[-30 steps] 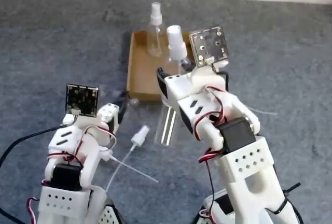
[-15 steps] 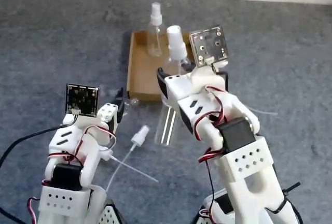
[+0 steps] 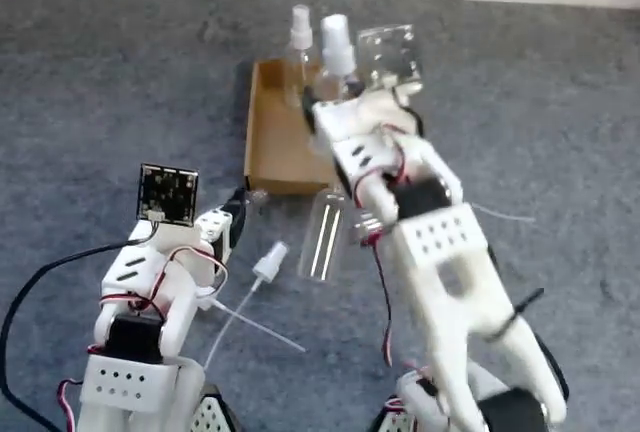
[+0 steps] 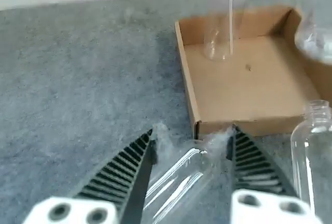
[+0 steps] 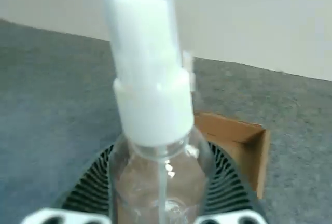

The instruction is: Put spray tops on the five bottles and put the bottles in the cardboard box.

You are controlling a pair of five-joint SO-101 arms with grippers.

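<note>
Grippers first: the right gripper [image 5: 160,185] is clamped on a clear spray bottle [image 5: 154,159] with a white spray top [image 5: 148,68] fitted. I read this bottle as upright, held above the cardboard box [image 3: 266,142]. The left gripper [image 4: 189,149] has its fingers apart, one on each side of an uncapped clear bottle [image 4: 174,180]. That bottle lies on the grey carpet [image 3: 120,82] just outside the box's near wall; I cannot tell whether either finger touches it. Inside the box, a second capped bottle [image 3: 298,57] stands at the far end. Another uncapped bottle [image 3: 325,232] lies on the carpet near the box. A loose spray top [image 3: 268,262] with its dip tube lies just beside that bottle.
</note>
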